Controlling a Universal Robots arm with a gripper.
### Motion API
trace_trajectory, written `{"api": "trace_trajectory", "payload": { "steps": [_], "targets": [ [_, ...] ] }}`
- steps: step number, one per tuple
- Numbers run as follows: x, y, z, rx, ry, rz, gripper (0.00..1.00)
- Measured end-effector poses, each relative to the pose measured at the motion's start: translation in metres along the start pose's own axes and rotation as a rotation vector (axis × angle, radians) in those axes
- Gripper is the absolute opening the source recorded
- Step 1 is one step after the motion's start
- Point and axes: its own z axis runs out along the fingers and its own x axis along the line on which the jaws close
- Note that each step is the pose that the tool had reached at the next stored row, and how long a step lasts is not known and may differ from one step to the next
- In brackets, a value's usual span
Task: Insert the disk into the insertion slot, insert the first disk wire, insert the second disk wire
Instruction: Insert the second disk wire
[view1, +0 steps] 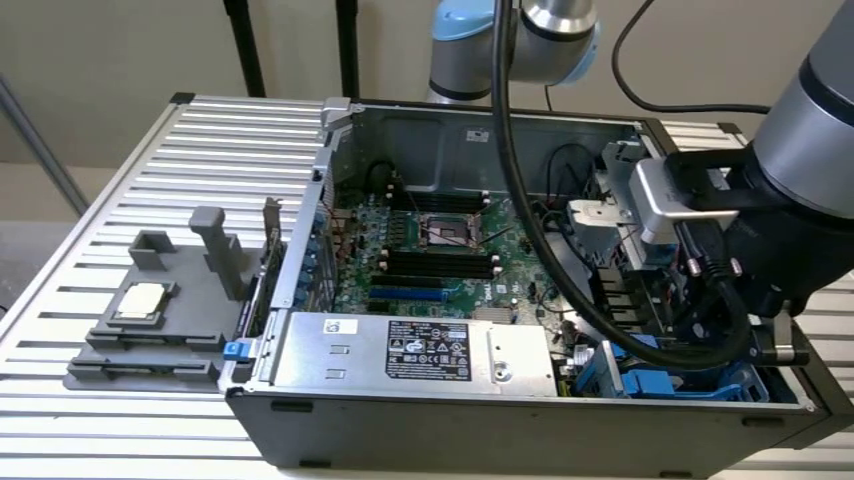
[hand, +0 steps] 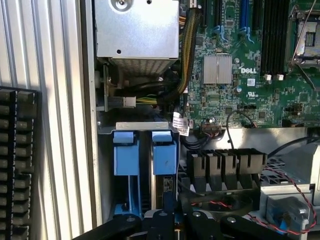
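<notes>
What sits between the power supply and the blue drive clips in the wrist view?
A bundle of yellow and black cables with a white connector, above the clips and beside the power supply.

text: "DELL" | on: motherboard (hand: 250, 80) | power supply box (view1: 414, 350) label: unreadable

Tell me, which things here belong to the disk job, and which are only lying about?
Belong to the job:
- disk, held upright by the shut end effector
- insertion slot

Only lying about:
- power supply box
- motherboard
- grey fixture
</notes>
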Motion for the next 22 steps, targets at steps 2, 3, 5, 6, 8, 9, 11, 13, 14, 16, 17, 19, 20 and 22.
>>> {"api": "trace_trajectory", "payload": {
  "steps": [2,3,5,6,8,9,11,13,14,16,17,19,20,22],
  "targets": [
    [0.0,0.0008,0.0008,0.0016,-0.0001,0.0,0.16],
    [0.001,0.0008,0.0016,0.0026,-0.0004,0.0,0.16],
    [0.001,0.0012,0.003,0.0057,-0.0005,-0.001,0.16],
    [0.001,0.0013,0.0037,0.0074,-0.0006,-0.001,0.16],
    [0.001,0.0016,0.0052,0.0109,-0.0006,-0.001,0.16],
    [0.001,0.0018,0.0059,0.0125,-0.0008,-0.001,0.16],
    [0.001,0.002,0.007,0.0147,-0.0009,-0.002,0.16],
    [0.001,0.0021,0.0078,0.0166,-0.0008,-0.002,0.16],
    [0.002,0.0023,0.0084,0.0176,-0.001,-0.002,0.16],
    [0.002,0.0025,0.0094,0.0193,-0.001,-0.002,0.16],
    [0.002,0.0026,0.0099,0.0201,-0.0011,-0.002,0.16],
    [0.002,0.0029,0.0108,0.0214,-0.0012,-0.002,0.16],
    [0.002,0.003,0.0113,0.0219,-0.0011,-0.002,0.16],
    [0.002,0.0033,0.0123,0.0229,-0.0012,-0.003,0.16]
  ]
}}
